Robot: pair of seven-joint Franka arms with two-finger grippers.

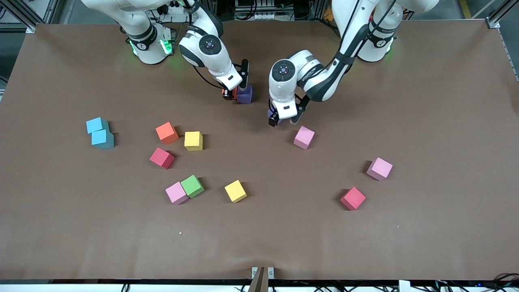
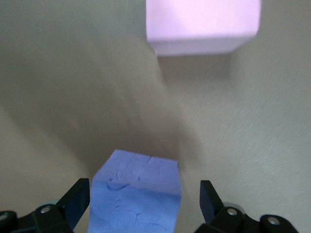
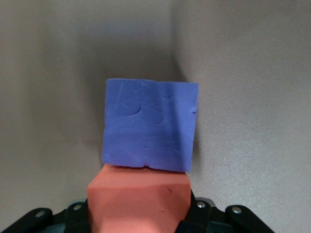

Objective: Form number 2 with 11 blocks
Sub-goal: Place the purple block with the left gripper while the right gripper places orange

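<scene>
Right claw (image 1: 237, 94) is pinching a small orange foam cube (image 3: 138, 199) and has it down on the brown surface (image 1: 425, 121), pressed flat against a purple foam cube (image 1: 245, 94) that already sits close to the arm bases, so that's my first edge-to-edge pair for the number 2. Left claw (image 1: 284, 120) hangs spread wide around the second purple foam cube (image 2: 135, 196), one finger (image 2: 210, 200) showing clear of the cube's side, so no grip yet as far as I can see. What matters for the next move, I think: that second purple cube lies toward the left arm's end from the placed pair and a little nearer the front camera, so once the left claw pinches it, it has to travel toward the right arm's end to join the row. A pink foam cube (image 1: 304, 137) sits just beside it, nearer the camera. Everything else is scattered mid-surface and untouched, so we're barely started.
</scene>
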